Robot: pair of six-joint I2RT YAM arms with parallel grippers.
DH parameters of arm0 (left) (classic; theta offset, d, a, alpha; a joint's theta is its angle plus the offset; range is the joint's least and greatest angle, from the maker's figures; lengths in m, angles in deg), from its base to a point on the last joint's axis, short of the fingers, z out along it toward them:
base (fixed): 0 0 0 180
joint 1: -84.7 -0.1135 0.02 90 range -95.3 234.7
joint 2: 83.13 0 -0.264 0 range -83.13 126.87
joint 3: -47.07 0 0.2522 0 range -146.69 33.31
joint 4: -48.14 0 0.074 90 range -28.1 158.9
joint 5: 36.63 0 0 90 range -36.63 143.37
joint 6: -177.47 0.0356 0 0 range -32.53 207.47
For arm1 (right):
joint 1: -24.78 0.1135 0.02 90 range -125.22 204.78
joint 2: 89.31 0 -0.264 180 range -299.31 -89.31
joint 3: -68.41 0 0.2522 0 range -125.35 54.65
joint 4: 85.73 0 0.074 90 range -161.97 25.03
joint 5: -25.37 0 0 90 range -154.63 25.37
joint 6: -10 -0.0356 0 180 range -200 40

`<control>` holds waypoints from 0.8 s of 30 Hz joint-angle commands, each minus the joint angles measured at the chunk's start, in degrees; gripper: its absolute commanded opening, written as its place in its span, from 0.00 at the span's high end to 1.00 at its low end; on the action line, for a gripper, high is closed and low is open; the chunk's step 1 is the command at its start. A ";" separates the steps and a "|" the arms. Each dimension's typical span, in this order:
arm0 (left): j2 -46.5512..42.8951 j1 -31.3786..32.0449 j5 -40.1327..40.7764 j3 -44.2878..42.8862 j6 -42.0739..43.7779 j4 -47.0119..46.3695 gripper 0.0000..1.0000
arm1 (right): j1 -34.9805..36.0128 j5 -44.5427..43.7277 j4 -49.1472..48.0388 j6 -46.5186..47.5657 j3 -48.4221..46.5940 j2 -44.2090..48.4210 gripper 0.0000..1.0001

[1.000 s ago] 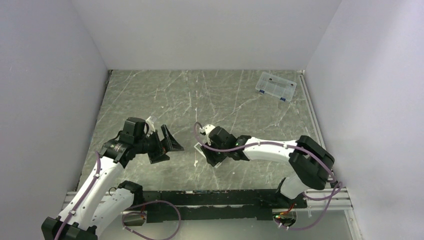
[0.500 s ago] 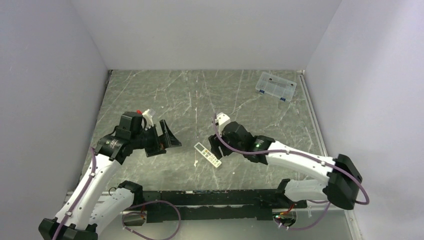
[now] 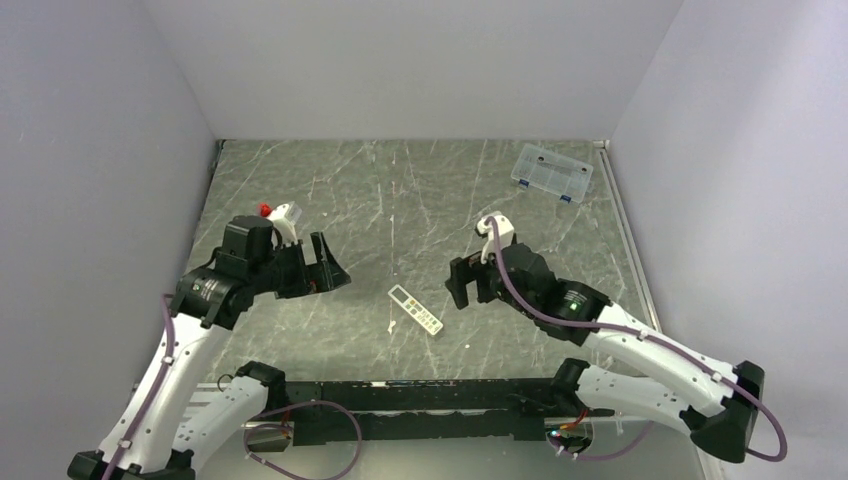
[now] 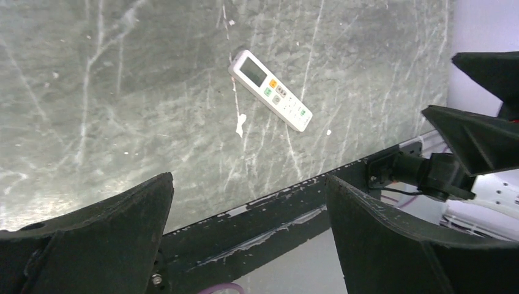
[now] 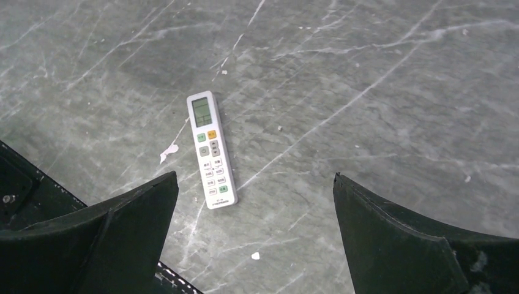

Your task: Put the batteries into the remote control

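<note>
The remote control [image 3: 415, 309] is a slim white bar lying flat on the grey marble table [image 3: 400, 200], buttons and small screen facing up. It also shows in the left wrist view as the remote control [image 4: 270, 90] and in the right wrist view as the remote control [image 5: 211, 149]. My left gripper [image 3: 330, 268] hangs open to the remote's left, holding nothing [image 4: 248, 184]. My right gripper [image 3: 462, 288] hangs open to the remote's right, also holding nothing [image 5: 255, 177]. Neither touches the remote. The batteries are out of view.
A small white sliver [image 3: 391, 326] lies on the table just left of the remote. A clear compartment box [image 3: 552, 172] sits at the far right corner. The black base rail [image 3: 420, 395] runs along the near edge. White walls close in three sides.
My right gripper opened wide, left the remote lying on the table and drew back to the right. My left gripper pulled back a little to the left, still open.
</note>
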 commanded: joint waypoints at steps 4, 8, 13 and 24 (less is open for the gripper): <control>-3.07 -0.35 6.14 -3.62 3.95 1.73 0.01 | -0.21 -9.47 9.04 -6.01 -4.18 5.60 0.00; -5.07 -0.35 7.44 -2.84 4.84 0.81 0.00 | -0.21 -11.67 12.16 -7.62 -5.12 6.94 0.00; -7.64 -0.35 10.40 -0.23 5.22 -0.48 0.01 | -0.21 -14.32 13.08 -8.87 -4.42 9.02 0.00; -8.19 -0.35 6.65 2.10 6.26 -3.78 0.01 | -0.21 -11.39 10.82 -7.09 -3.43 14.38 0.00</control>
